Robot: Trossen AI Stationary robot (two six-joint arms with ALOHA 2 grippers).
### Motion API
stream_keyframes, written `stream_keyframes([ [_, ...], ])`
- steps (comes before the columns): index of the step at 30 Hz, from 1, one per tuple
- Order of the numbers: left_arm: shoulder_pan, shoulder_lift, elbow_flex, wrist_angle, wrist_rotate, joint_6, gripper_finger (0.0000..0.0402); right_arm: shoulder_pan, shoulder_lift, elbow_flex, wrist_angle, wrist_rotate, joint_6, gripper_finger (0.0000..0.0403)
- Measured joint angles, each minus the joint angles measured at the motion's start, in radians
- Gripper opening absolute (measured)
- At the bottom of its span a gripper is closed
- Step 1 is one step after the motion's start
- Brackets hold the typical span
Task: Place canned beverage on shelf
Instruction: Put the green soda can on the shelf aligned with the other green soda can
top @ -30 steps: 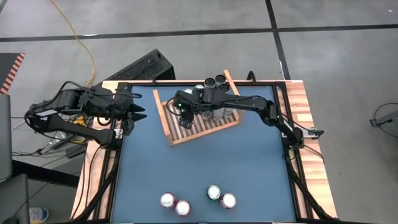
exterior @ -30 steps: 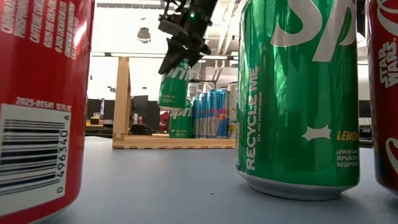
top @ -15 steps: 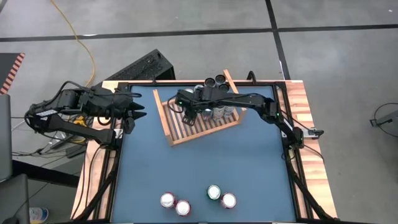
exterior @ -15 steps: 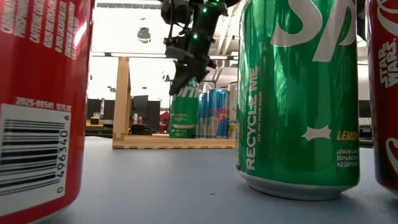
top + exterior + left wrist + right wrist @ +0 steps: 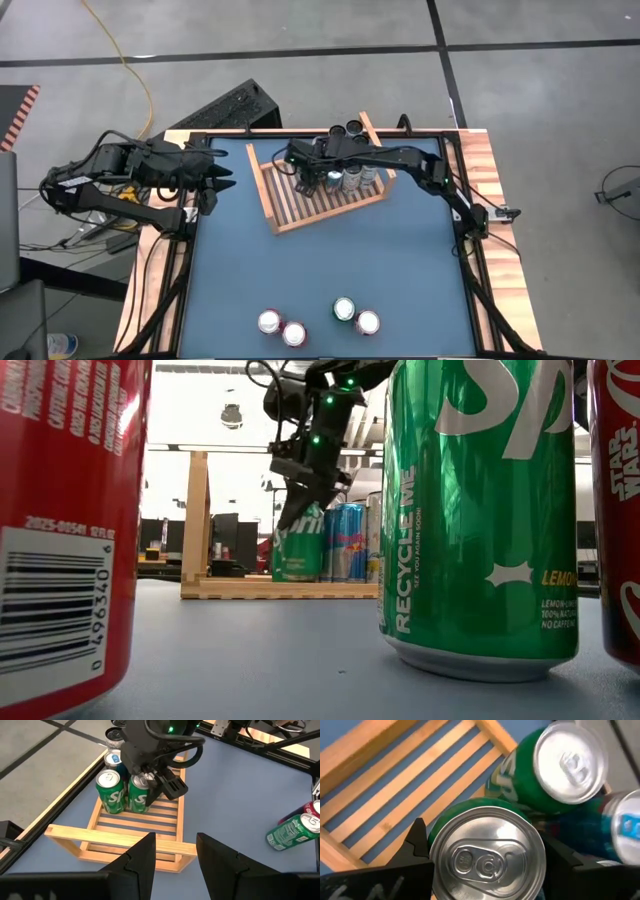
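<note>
Blue-grey matte table top [image 5: 330, 260] framed by wood-grain edging, set on grey concrete floor crossed by dark lines, with a yellow cable [image 5: 128, 62] trailing at the far left. Beyond the table in the low view: a bright, washed-out room with dark furniture behind.

Light-brown wooden slatted shelf [image 5: 292, 205] lying angled at the far middle of the table, holding several upright cans toward its far right end. Four more cans standing in a loose row near the front edge [image 5: 343, 310].

Right gripper [image 5: 152, 780] clamped part-way closed round a green aluminium soda can [image 5: 298, 543], now standing upright on the slats just beside another green can [image 5: 109, 791]. A second ago held clearly above the slats; since then lowered onto the shelf, with the arm shifted slightly toward the far can group.

Left gripper [image 5: 222, 180] parked above the table's left edge, fingers partly apart, holding nothing, unchanged.
</note>
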Motion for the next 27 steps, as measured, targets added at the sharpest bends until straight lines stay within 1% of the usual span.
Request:
stream_keyframes([
  [11,0.000,0.000,0.000,0.000,-0.011,0.000,0.0128,-0.010,0.000,-0.046,0.047,-0.056,0.000,0.0200],
  [13,0.000,0.000,0.000,0.000,-0.018,0.000,0.0128,-0.009,0.000,-0.046,0.044,-0.055,-0.001,0.0206],
  [20,0.000,0.000,0.000,0.000,-0.019,0.000,0.0128,-0.010,0.000,-0.046,0.048,-0.065,-0.001,0.0247],
  [27,0.000,0.000,0.000,0.000,-0.019,0.000,0.0128,-0.009,-0.001,-0.045,0.082,-0.076,-0.045,0.0253],
])
